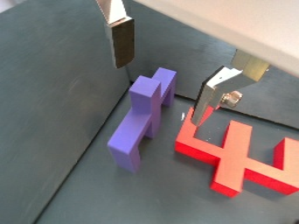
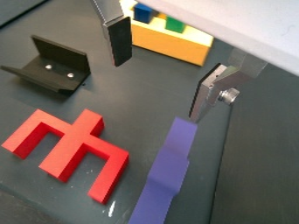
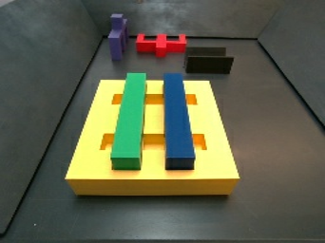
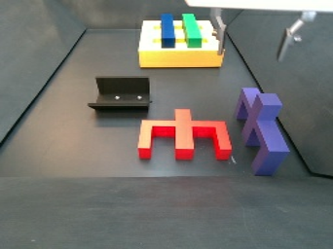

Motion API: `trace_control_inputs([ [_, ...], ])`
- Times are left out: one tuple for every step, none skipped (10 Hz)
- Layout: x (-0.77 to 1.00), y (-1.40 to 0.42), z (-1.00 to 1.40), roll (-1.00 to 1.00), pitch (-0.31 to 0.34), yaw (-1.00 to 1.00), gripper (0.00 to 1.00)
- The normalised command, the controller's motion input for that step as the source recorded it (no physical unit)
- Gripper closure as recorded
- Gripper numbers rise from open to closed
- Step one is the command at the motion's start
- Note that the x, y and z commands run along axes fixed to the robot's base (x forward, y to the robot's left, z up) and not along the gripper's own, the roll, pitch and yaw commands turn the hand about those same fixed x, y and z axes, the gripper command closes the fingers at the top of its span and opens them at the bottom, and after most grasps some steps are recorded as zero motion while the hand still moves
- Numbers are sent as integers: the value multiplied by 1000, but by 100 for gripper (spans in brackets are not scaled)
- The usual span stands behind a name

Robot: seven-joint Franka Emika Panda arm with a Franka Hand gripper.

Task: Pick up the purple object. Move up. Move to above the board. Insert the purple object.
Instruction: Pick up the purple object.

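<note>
gripper (image 1: pixel 163 74): wide open, nothing btwn the fingers, hanging over the floor. In a side view (image 4: pixel 255 31) it's at the top right, above the purple block, w/ air between them.
fingers: silver plates w/ dark pads, one (image 2: pixel 117 41) upper middle of frame, its mate (image 2: pixel 205 96) mid right; they straddle the purple block from above, not touching.
purple block (image 4: pixel 259 128): right side of frame on the dark floor, standing on edge. In a side view (image 3: pixel 117 34) it's far upper left, by the wall. Wrist view (image 1: pixel 145 120) has it center frame; from another wrist angle (image 2: pixel 167 171) it runs to the bottom edge.
red piece (image 4: pixel 185 135): flat on the floor just left of purple, small gap. Also at (image 1: pixel 239 156) lower right.
board (image 3: pixel 154 166): yellow, fills mid frame, well apart from purple. Top center at (image 4: pixel 180 53).
green bar (image 3: pixel 131 119): lying in board, left side.
blue bar (image 3: pixel 177 121): in board, parallel, right of green.
fixture (image 4: pixel 121 94): black bracket, left of center, btwn board and red piece.
</note>
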Motion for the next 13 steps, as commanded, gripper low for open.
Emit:
trace_control_inputs([
  [0,369,-334,0,-94,-680,0],
  [89,203,-349,0,-54,-851,0],
  [140,77,-357,0,-26,-977,0],
  [60,46,-346,0,-19,-1000,0],
  [0,0,-320,0,-3,-1000,0],
  [0,0,-314,0,0,-1000,0],
  [0,0,-294,0,0,-1000,0],
  [0,0,-166,-54,-34,-1000,0],
  [0,0,-89,-26,-19,-1000,0],
  [0,0,-23,-4,-9,-1000,0],
  [0,0,0,-6,-3,-1000,0],
  [0,0,0,-11,-4,-1000,0],
  [0,0,0,-34,0,-1000,0],
])
